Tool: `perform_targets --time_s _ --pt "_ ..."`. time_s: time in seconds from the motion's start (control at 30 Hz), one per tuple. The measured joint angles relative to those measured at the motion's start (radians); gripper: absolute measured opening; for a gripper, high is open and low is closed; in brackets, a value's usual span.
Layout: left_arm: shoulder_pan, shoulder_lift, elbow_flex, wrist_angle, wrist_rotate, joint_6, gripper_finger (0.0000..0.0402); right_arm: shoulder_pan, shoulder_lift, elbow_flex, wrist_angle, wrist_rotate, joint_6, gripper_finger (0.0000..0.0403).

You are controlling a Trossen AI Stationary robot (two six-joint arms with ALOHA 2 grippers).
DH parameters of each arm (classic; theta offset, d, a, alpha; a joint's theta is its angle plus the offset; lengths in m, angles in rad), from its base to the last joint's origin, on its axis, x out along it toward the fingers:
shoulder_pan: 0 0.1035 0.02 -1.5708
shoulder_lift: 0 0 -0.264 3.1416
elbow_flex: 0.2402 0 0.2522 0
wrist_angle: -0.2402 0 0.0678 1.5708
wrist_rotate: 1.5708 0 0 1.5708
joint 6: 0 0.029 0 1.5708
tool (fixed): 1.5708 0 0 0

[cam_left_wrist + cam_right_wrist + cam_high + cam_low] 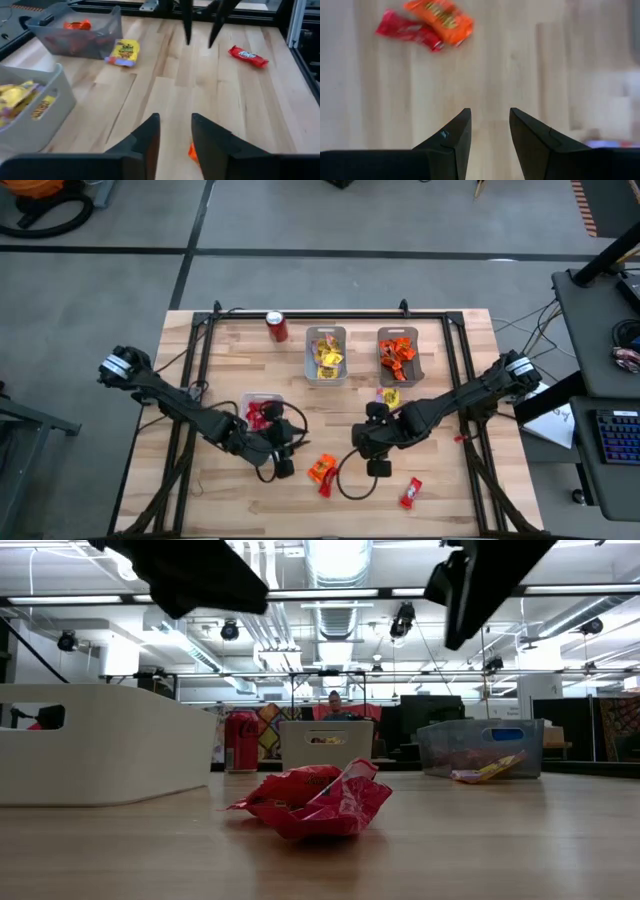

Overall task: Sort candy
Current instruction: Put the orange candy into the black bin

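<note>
At table centre-front we've got both grippers well above the wood w/ nothing in them. Left gripper (283,467) sits just in front of the white tray (246,402) holding red candy (262,416); its fingers (150,135) are parted a little, nothing between them. Right gripper (379,467) hangs nearby to the right, fingers (460,132) also slightly apart and empty.

Loose pieces left: an orange packet (321,468) lying against a red packet (326,483) between the two grippers, another red packet (410,493) off to the front-right, and a yellow packet (391,397) just in front of the grey tray w/ orange candy (399,353). Middle tray w/ yellow candy (327,355) sits at the back, red soda can (277,327) beside it. So, by our read, sorting is mostly done, four strays to go.

We judge the step in hand is a pick from the orange/red pair. Right wrist view shows both, orange (441,17) overlapping the red (407,30), ahead of the fingers. To do it well:
- open wider before descent, current gap looks tight for a crinkly wrapper
- take the orange one first, it lies on top; come at its free end so the red one isn't dragged
- pinch the wrapper body, not the flap edge, wrappers prob. slip
- keep arms well apart, they're close here; left could take the red one after, its tray is right behind it.
</note>
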Motion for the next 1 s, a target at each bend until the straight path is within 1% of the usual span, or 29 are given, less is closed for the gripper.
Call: perform_targets --time_s 0.1,0.2,0.3,0.4,0.53,0.73,0.87,1.0 --pt "-0.002 0.059 0.000 0.051 0.015 0.011 0.0123 0.022 -0.003 0.000 -0.012 -0.035 0.035 0.0128" --pt "-0.005 0.112 0.000 0.108 0.030 0.016 0.0147 0.050 -0.006 0.000 -0.044 -0.043 0.087 0.0128" --pt "-0.005 0.159 0.000 0.176 0.070 -0.011 0.0163 0.085 -0.007 -0.001 -0.092 -0.044 0.159 0.0128" --pt "-0.005 0.195 0.000 0.240 0.081 -0.060 0.0169 0.127 -0.007 -0.004 -0.140 -0.059 0.258 0.0128" --pt "-0.006 0.221 0.000 0.245 0.109 -0.114 0.0170 0.189 -0.007 -0.012 -0.157 -0.093 0.373 0.0128" --pt "-0.009 0.274 0.001 0.359 0.152 -0.120 0.0170 0.271 -0.007 -0.016 -0.169 -0.097 0.489 0.0128" --pt "-0.008 0.313 0.038 0.317 0.174 -0.116 0.0170 0.310 -0.007 -0.016 -0.177 -0.088 0.523 0.0128" --pt "-0.014 0.351 0.126 0.162 0.199 -0.105 0.0170 0.330 -0.007 -0.017 -0.180 -0.072 0.547 0.0128"
